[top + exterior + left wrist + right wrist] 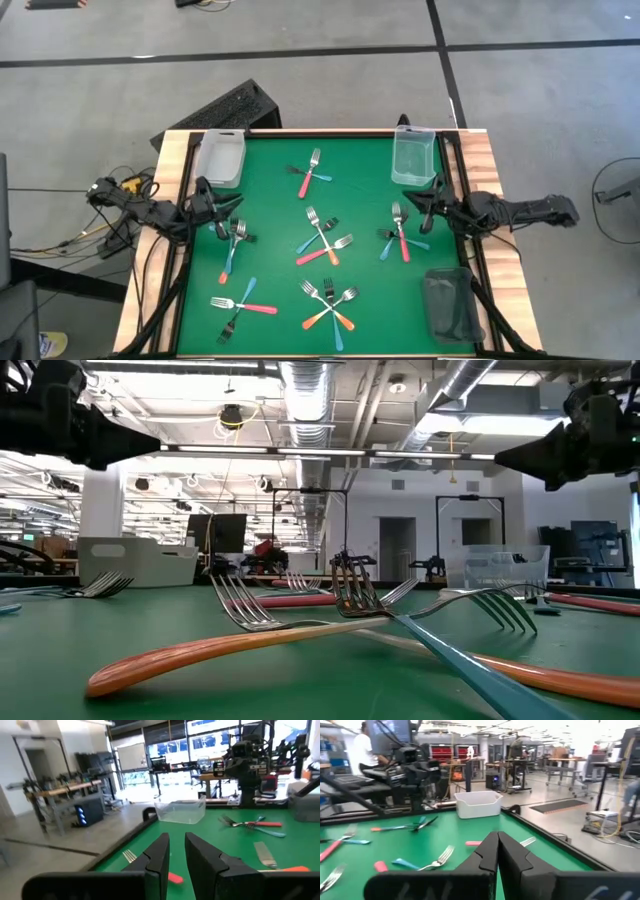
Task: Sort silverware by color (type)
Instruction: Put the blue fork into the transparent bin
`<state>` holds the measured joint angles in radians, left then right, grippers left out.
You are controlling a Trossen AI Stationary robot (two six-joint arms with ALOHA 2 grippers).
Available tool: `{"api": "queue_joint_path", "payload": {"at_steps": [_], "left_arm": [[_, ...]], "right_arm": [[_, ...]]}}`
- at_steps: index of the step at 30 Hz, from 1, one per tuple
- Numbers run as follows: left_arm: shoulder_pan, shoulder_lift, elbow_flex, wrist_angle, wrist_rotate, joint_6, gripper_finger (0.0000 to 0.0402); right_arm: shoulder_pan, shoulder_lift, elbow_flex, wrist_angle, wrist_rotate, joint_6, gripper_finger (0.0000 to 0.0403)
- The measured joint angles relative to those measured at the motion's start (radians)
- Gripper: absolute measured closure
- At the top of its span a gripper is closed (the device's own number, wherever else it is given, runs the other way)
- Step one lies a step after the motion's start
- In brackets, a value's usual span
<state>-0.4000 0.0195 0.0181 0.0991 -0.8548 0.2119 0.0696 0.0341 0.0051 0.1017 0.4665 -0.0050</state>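
Small metal-tined forks with pink, blue or orange handles lie flat on the green table in several crossed clusters: far centre (312, 172), centre (322, 240), right (400, 238), left (235, 245), near left (243, 305) and near centre (330, 305). My left gripper (232, 205) (177, 847) hovers at the table's left edge, just beyond the left cluster, its fingers a narrow gap apart. My right gripper (420, 203) (497, 850) hovers at the right edge, beyond the right cluster, fingers shut. Both hang well above the forks in the low view, holding nothing.
A white bin (220, 158) stands at the far left corner, a clear bin (413, 155) at the far right and a dark bin (450, 305) at the near right. Black rails (172, 175) edge the green surface. A person (367, 750) is in the room beyond.
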Motion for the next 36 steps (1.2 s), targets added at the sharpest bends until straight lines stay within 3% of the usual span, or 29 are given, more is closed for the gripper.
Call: {"api": "queue_joint_path", "payload": {"at_steps": [4,9,17,21,25,32,36], "left_arm": [[0.040,0.000,-0.006,0.076,-0.015,0.070,0.0349],[0.134,0.000,-0.006,0.074,0.052,0.054,0.0349],[0.332,0.002,-0.006,0.041,0.181,0.020,0.0349],[0.418,0.027,-0.007,-0.006,0.274,-0.037,0.0349],[0.459,0.049,-0.007,0.006,0.291,-0.014,0.0349],[0.471,0.053,-0.007,0.022,0.286,0.061,0.0349],[0.471,0.053,-0.007,0.016,0.218,0.066,0.0349]], "right_arm": [[-0.033,0.000,0.000,0.000,0.010,0.077,0.0369],[-0.054,0.000,0.000,-0.010,0.009,0.275,0.0369],[-0.094,0.022,0.013,-0.069,-0.002,0.371,0.0367],[-0.106,0.145,0.080,-0.261,-0.086,0.514,0.0353],[-0.104,0.298,0.164,-0.403,-0.186,0.639,0.0337],[-0.103,0.549,0.303,-0.635,-0.390,0.731,0.0313],[-0.090,0.673,0.381,-0.748,-0.481,0.758,0.0296]]}}
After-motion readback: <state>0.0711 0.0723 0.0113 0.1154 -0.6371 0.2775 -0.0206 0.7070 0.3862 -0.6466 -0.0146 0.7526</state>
